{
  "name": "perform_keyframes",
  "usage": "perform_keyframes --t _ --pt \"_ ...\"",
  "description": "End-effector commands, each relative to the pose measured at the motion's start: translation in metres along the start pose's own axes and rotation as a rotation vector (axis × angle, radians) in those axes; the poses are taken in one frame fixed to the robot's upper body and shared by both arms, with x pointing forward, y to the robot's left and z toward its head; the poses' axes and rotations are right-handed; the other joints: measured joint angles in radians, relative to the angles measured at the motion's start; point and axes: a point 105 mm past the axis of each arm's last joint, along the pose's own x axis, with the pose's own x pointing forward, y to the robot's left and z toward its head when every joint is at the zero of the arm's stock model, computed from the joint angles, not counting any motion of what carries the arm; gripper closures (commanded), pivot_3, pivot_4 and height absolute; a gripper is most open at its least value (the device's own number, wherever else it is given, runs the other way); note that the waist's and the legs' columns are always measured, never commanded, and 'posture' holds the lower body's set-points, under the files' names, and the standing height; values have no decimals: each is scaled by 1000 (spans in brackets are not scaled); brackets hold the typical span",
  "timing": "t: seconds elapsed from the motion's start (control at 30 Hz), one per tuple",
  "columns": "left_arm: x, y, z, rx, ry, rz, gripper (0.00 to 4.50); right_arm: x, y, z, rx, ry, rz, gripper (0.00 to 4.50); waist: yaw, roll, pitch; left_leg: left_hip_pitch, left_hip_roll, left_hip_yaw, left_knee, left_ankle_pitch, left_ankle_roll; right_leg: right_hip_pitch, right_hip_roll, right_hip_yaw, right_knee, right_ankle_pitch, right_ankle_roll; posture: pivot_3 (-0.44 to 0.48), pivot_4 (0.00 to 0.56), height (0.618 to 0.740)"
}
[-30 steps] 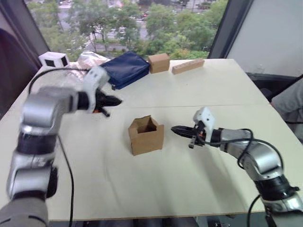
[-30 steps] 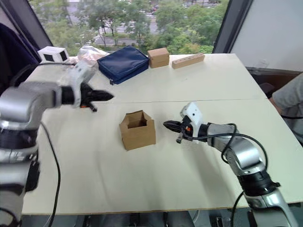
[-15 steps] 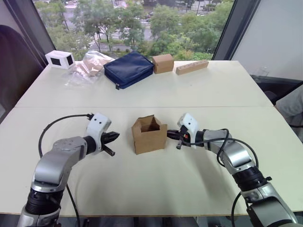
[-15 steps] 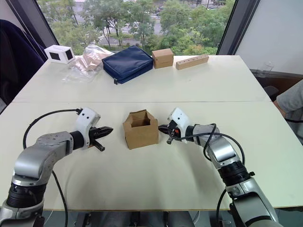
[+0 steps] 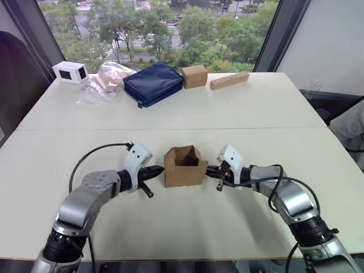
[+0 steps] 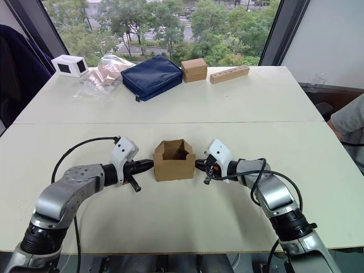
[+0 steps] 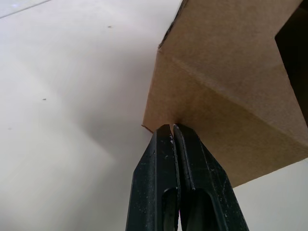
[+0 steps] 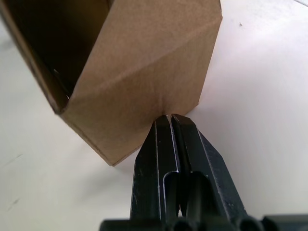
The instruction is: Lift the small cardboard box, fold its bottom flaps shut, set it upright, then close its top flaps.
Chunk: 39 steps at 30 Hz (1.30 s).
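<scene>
The small cardboard box (image 5: 185,170) stands on the table between my two grippers, its open end up. Its top flaps (image 5: 186,152) stick up around a dark opening. The bottom flaps are hidden under the box. My left gripper (image 5: 161,169) is shut, and its fingertips (image 7: 172,129) press against the box's left wall low down. My right gripper (image 5: 209,168) is also shut, with its fingertips (image 8: 170,119) touching the right wall (image 8: 149,72). Neither gripper holds anything.
Along the far edge of the table (image 5: 256,108) lie a white box with dark windows (image 5: 70,71), a crumpled plastic bag (image 5: 105,79), a navy pouch (image 5: 153,83), another cardboard box (image 5: 194,75) and a wooden block with holes (image 5: 230,80). A person's sleeve (image 5: 350,128) shows at the right.
My left arm came down from high on the left and both shut grippers closed in until they touch the box's opposite sides. The box now sits squarer to me.
</scene>
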Motion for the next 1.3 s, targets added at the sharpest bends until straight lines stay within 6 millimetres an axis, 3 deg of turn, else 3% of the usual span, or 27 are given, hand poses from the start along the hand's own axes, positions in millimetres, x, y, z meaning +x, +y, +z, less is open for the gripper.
perform_keyframes --t 0.03,0.4,0.6,0.73,0.9,0.97,1.07,1.3 --pt "11 -18 6 -1 -39 -103 4440 -7 7 18 -33 -55 5 4500 1 0 0 0 0 0 0 0 0 0 0 0 0 0 0 0 150 740" --pt "23 -27 6 -10 -46 -143 4440 -18 7 12 -5 -16 -30 4500 1 0 0 0 0 0 0 0 0 1 0 0 -1 0 0 0 150 740" --pt "9 3 12 130 -146 44 4440 -23 9 4 -25 26 -13 4500 0 0 0 0 0 0 0 0 0 1 0 0 -1 0 0 0 150 740" --pt "-8 4 19 -37 -230 -106 4440 -33 5 4 0 -2 -15 4500 0 0 0 0 0 0 0 0 0 1 0 0 -1 0 0 0 150 740" --pt "-18 11 9 -65 -247 -118 4440 -48 -3 -1 29 -41 -18 4500 -1 0 0 1 0 0 0 0 0 1 0 0 -1 0 0 0 150 740" --pt "-20 14 15 -72 -264 -116 4440 -58 -15 8 17 -68 -46 4500 1 0 0 1 0 0 0 0 0 2 0 0 -2 0 0 0 150 740" --pt "-24 15 33 -39 -288 -155 4440 -68 -28 36 -2 -149 -54 4500 0 0 0 1 0 0 0 0 0 2 0 0 -2 0 0 0 150 740" --pt "-17 4 57 74 -266 -292 4440 -49 -3 77 -48 -237 125 4500 -4 0 0 1 0 -1 -1 -1 1 2 1 -1 -2 0 0 0 150 740"
